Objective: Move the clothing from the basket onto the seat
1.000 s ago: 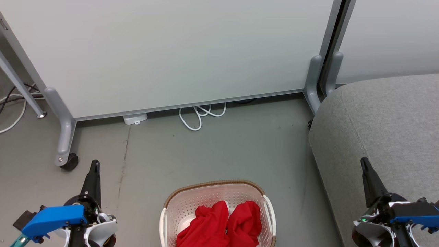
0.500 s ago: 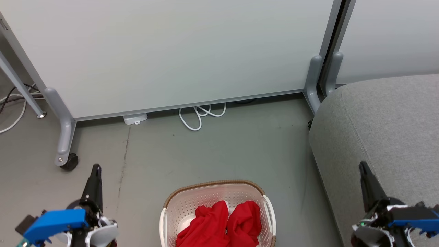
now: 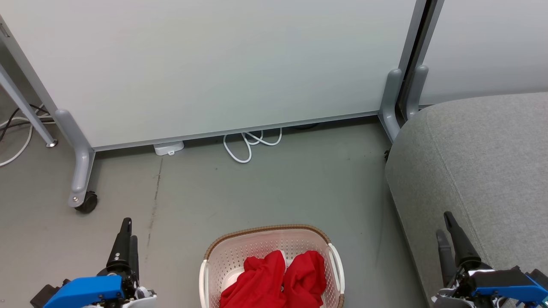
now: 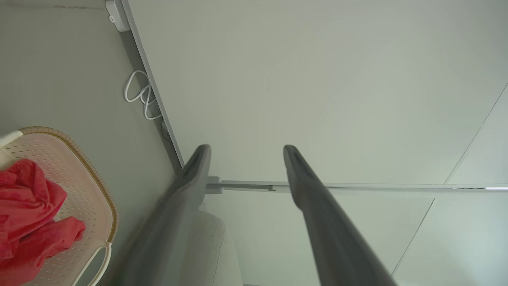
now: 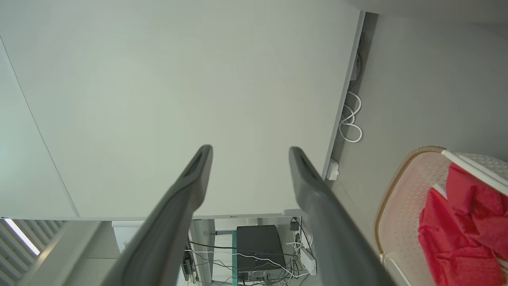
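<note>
While the clothing (image 3: 274,278) lies bunched in the basket (image 3: 265,229), both of your grippers are empty. Your left gripper (image 3: 129,231) hangs over the floor (image 3: 278,184) to the left of the basket. Its fingers are spread wide with nothing between them, and the left wrist view shows the gap plainly. Your right gripper (image 3: 443,223) shows against the left edge of the seat (image 3: 483,162), likewise spread wide and holding nothing. The basket stands on the floor between the two grippers, apart from both, with the seat near its right side. The clothing fills the near part of the basket and leaves the perforated far wall bare. Beyond it a white partition (image 3: 214,64) stands on the floor, with a looped white cable (image 3: 248,147) at its foot.
</note>
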Available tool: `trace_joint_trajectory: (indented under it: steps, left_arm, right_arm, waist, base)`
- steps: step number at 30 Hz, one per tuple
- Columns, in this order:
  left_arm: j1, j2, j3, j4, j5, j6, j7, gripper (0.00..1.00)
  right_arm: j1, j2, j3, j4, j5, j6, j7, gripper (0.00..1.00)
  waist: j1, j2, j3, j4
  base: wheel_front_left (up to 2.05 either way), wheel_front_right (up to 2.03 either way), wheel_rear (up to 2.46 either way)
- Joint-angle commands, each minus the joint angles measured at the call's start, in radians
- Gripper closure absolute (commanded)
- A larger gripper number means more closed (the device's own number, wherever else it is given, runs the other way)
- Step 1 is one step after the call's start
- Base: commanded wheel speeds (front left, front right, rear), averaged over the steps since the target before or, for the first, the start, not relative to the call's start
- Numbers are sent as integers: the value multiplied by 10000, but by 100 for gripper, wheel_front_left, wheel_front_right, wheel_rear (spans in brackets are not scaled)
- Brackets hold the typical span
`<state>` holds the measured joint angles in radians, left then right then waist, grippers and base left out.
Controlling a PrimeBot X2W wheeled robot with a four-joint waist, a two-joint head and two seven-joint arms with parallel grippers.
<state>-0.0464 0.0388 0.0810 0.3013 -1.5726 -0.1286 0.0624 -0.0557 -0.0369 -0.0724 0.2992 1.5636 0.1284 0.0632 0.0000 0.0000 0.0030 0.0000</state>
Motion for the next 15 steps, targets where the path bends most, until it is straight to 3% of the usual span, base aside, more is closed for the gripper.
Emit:
trace_joint_trajectory:
  steps: [1, 15]
  left_arm:
    - [-355, 74, -88, -122, 313, 46, -122, 0]
    - [-381, 89, -609, -321, 2907, 351, -728, 0]
  right_arm:
    - [-288, -40, 58, -135, -277, 8, -128, 0]
    - [-425, -64, 203, 68, -2770, 12, -735, 0]
  waist:
    - [0, 0, 0, 3]
    - [0, 0, -4, 29]
  base:
    - [0, 0, 0]
    - [0, 0, 0]
